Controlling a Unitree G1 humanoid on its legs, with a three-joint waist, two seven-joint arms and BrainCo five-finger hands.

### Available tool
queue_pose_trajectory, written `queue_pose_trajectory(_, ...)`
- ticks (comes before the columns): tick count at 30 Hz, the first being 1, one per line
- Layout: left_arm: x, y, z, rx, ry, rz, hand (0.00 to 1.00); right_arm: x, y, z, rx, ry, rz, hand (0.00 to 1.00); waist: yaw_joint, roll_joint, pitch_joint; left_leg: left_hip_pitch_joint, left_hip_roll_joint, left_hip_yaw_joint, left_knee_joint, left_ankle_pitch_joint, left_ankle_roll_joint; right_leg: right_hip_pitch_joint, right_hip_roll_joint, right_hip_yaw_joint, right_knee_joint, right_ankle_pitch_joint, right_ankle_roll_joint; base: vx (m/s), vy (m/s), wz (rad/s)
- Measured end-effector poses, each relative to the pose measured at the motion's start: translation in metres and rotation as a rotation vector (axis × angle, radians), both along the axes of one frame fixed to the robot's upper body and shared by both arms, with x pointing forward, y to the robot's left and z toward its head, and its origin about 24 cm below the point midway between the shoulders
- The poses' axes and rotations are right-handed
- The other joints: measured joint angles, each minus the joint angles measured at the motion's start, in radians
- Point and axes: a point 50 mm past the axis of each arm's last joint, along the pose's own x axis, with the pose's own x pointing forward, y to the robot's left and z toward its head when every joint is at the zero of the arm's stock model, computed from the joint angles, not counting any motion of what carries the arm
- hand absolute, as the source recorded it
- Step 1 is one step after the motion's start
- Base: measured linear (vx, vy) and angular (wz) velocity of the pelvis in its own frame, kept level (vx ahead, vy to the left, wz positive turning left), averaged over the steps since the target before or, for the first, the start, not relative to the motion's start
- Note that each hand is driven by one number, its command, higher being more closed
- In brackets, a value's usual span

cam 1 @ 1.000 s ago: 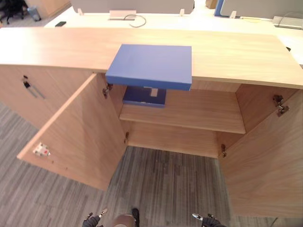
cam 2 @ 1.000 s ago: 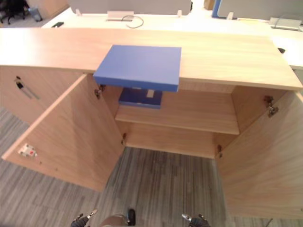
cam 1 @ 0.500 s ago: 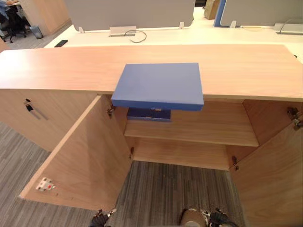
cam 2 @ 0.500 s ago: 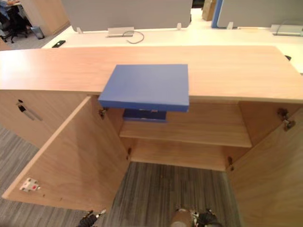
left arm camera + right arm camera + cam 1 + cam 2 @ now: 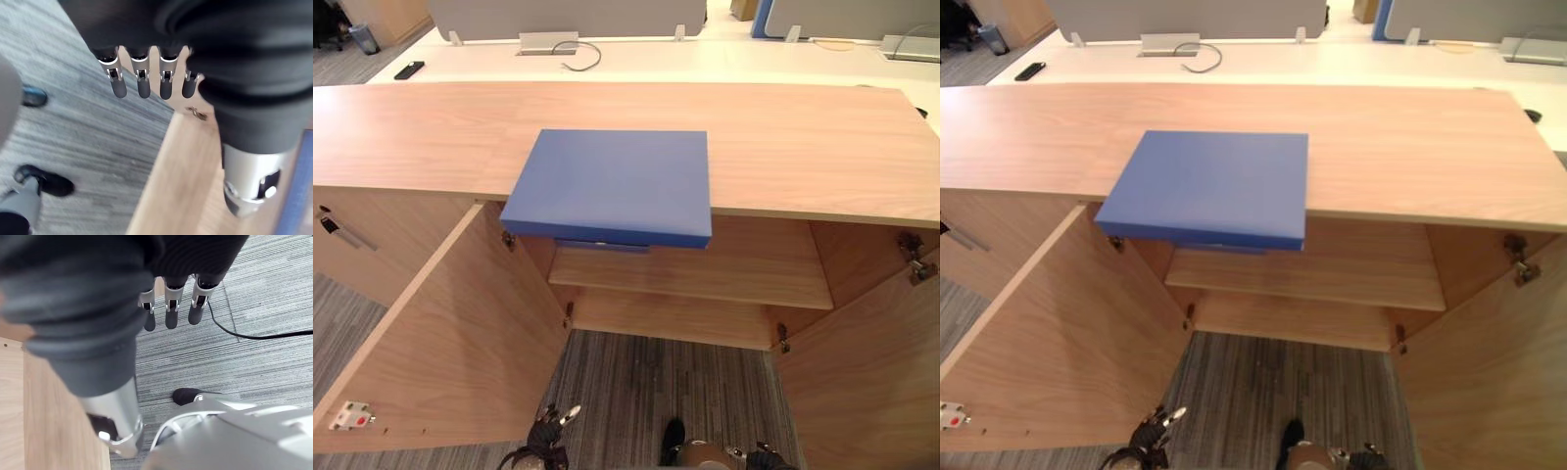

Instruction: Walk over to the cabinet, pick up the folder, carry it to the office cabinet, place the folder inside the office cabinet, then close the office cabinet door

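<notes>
Two idle: left robot hand, right robot hand, fingers straight, empty | folder overhangs cabinet top's front edge | step: approach; next: reach, grasp folder

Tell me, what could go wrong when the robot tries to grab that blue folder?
1. The blue folder hangs over the front edge of the cabinet top; a clumsy nudge could tip it onto the floor.
2. The left door and right door stand wide open, so a rising arm might bump one.
3. The left hand and right hand hang low and open, far below the folder, so the grasp could land off-centre.
</notes>
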Motion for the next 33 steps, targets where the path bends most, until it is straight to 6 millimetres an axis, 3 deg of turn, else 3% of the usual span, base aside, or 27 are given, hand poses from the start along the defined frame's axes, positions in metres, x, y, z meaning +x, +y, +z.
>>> queue_pose_trajectory(2,0.007,-0.009,0.015,-0.098,-0.102,-0.008,0.00,0.001,0.000,0.000,0.003,-0.002,0.006,0.00,0.001,0.000,-0.016,0.000,-0.001,0.001,-0.016,0.009,-0.003,0.012,0.007,-0.003,-0.041,0.021,-0.004,0.08,0.057,0.04)
queue_pose_trajectory(5,0.025,-0.019,0.058,-0.294,-0.328,0.026,0.00,0.001,0.002,0.000,0.002,0.006,0.047,0.00,0.005,-0.001,-0.037,0.002,-0.002,-0.002,-0.032,0.013,-0.002,0.041,0.018,-0.011,-0.105,0.052,-0.007,0.06,0.061,0.06)
queue_pose_trajectory(11,0.046,-0.022,0.131,-0.349,-0.654,0.002,0.00,-0.001,0.001,-0.001,-0.006,0.022,0.056,0.00,0.013,-0.002,-0.041,-0.008,-0.014,-0.026,-0.033,0.012,0.000,0.072,0.009,-0.050,-0.155,0.084,-0.002,-0.01,0.056,0.19)
queue_pose_trajectory(12,0.047,-0.021,0.134,-0.338,-0.669,-0.003,0.00,-0.001,0.001,-0.001,-0.006,0.023,0.057,0.00,0.014,-0.002,-0.041,-0.008,-0.015,-0.027,-0.033,0.012,0.002,0.072,0.008,-0.053,-0.155,0.085,-0.001,-0.05,0.054,0.30)
queue_pose_trajectory(14,0.051,-0.015,0.159,-0.198,-0.786,-0.029,0.00,-0.001,0.001,-0.001,-0.011,0.023,0.057,0.00,0.019,-0.003,-0.040,-0.016,-0.016,-0.036,-0.033,0.003,0.015,0.074,0.005,-0.071,-0.156,0.091,-0.001,-0.06,0.055,0.26)
queue_pose_trajectory(17,0.054,-0.006,0.178,0.060,-0.877,-0.009,0.00,0.000,0.002,-0.001,-0.026,0.026,0.069,0.00,0.026,-0.004,-0.039,-0.018,-0.008,-0.048,-0.033,-0.029,0.036,0.074,0.013,-0.079,-0.157,0.104,-0.001,-0.11,0.070,0.11)
queue_pose_trajectory(23,0.053,-0.003,0.183,0.436,-0.870,0.101,0.00,-0.011,0.008,-0.002,-0.059,0.039,0.058,0.00,0.028,-0.035,-0.041,-0.019,-0.020,-0.047,-0.027,-0.034,0.033,0.075,-0.002,-0.072,-0.162,0.116,0.009,-0.09,0.055,0.00)
queue_pose_trajectory(26,0.055,-0.004,0.187,0.542,-0.885,0.125,0.00,-0.018,0.009,-0.003,-0.071,0.053,0.061,0.00,0.028,-0.038,-0.048,-0.019,-0.018,-0.043,-0.027,-0.035,0.031,0.074,0.002,-0.071,-0.162,0.116,0.009,0.02,0.026,-0.02)
queue_pose_trajectory(33,0.080,-0.010,0.217,0.936,-1.068,0.072,0.00,-0.017,0.009,-0.003,-0.097,0.058,0.081,0.00,0.025,-0.037,-0.066,-0.021,-0.002,-0.013,-0.031,-0.045,0.023,0.051,0.022,-0.038,-0.162,0.114,0.001,0.06,0.041,-0.15)
